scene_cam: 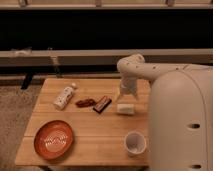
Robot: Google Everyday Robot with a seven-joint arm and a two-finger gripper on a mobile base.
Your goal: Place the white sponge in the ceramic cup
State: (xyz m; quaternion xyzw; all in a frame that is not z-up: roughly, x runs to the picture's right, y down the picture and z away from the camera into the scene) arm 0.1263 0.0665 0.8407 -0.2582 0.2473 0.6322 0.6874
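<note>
The white sponge (125, 108) is a pale cream block lying on the wooden table (95, 130), right of centre. My gripper (126, 97) hangs straight above it, its tips well above the sponge's top. The ceramic cup (135, 143) is a small white round cup with a darker inside. It stands upright near the table's front edge, a short way in front of the sponge. My white arm (150, 70) reaches in from the right.
An orange-red plate (54, 139) lies at the front left. A white labelled bottle (64, 96) lies at the back left. A reddish wrapper (85, 102) and a dark bar (102, 104) lie left of the sponge. My white body (182, 120) blocks the table's right side.
</note>
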